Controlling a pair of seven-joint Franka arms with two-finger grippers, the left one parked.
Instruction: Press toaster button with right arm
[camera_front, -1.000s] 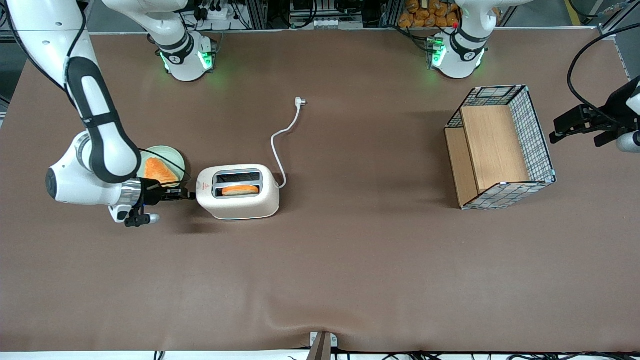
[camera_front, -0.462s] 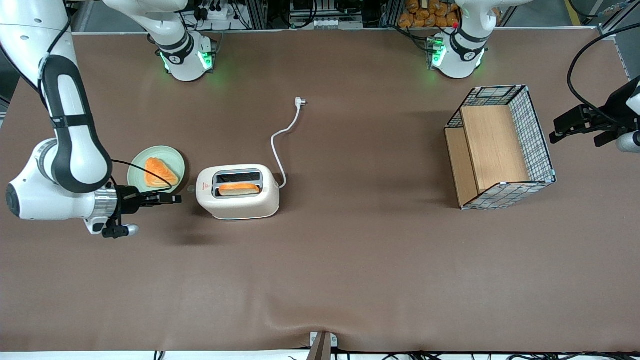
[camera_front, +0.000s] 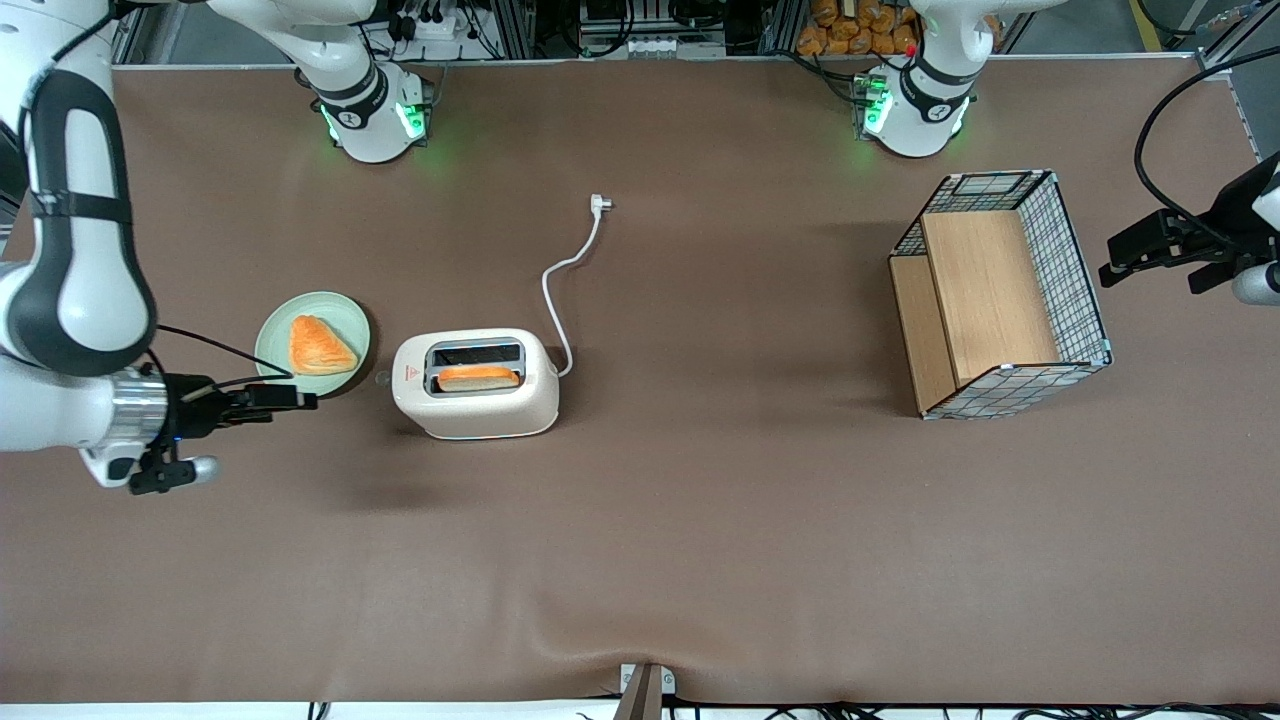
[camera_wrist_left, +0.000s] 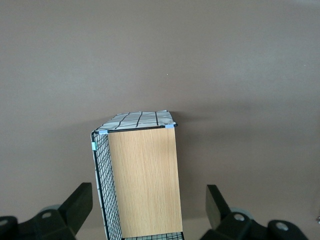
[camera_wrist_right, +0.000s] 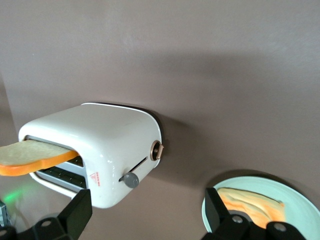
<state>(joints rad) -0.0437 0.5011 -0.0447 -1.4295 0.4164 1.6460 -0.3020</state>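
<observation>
Front view, starting at the working arm's end: gripper (camera_front: 290, 398) well above the table, fingers spread apart, empty, just beside the plate (camera_front: 345, 310) of pastry (camera_front: 320, 345). Next, the toaster (camera_front: 480, 410), toast (camera_front: 478, 378) in its nearer slot. Toaster button (camera_wrist_right: 131, 180) on the narrow end facing the gripper, well apart from it. Likely risks: clipping the plate, missing so small a knob, shoving the toaster along.

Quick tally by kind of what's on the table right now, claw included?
Toaster: 1
Toaster button: 1
Bread slice (in toaster slot): 1
Pastry (on plate): 1
Plate: 1
Wire basket: 1
Claw, beside the plate: 1
Total: 7
</observation>
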